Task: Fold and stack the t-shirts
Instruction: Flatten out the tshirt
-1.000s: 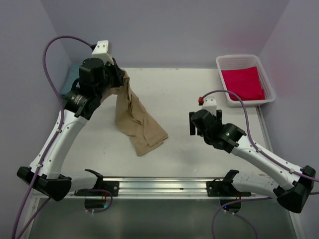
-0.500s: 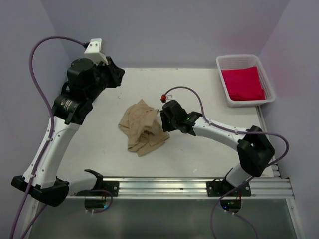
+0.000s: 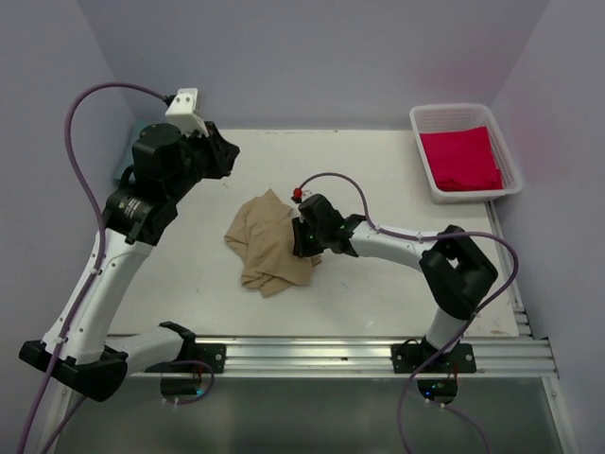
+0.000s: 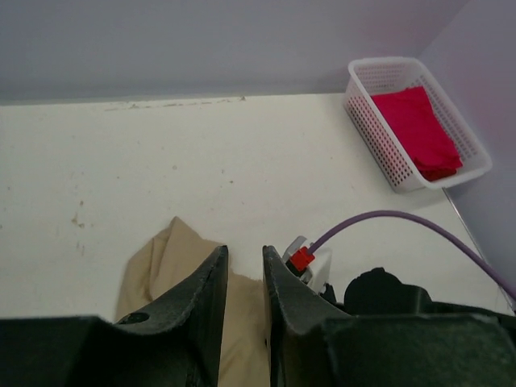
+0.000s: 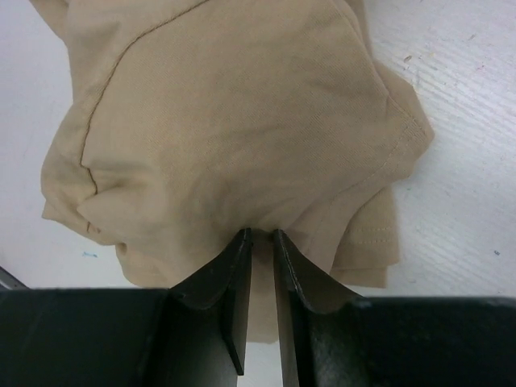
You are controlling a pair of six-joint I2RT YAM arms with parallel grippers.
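Dropped from the left claw [image 3: 225, 156], the tan t-shirt [image 3: 269, 251] now lies crumpled on the table [image 3: 378, 170], a little left of its middle. The right claw [image 3: 301, 236] has crossed over to the shirt's right edge.

Top view: left claw is raised toward the far-left corner, clear of the cloth. White basket [image 3: 422, 142] sits at the far-right corner with the red-pink t-shirt [image 3: 460, 158] folded inside, and nothing else in it that I can see.

Left wrist: fingers [image 4: 205, 306] narrowly parted, nothing between them.

Right wrist: fingertips [image 5: 240, 251] drawn narrow, nipping a pucker at the shirt's hem.

Judgement: this is the spreading step, with no fold started. Next, lift and drag this edge outward to flatten the heap. The left claw probably needs a hold on the opposite edge.
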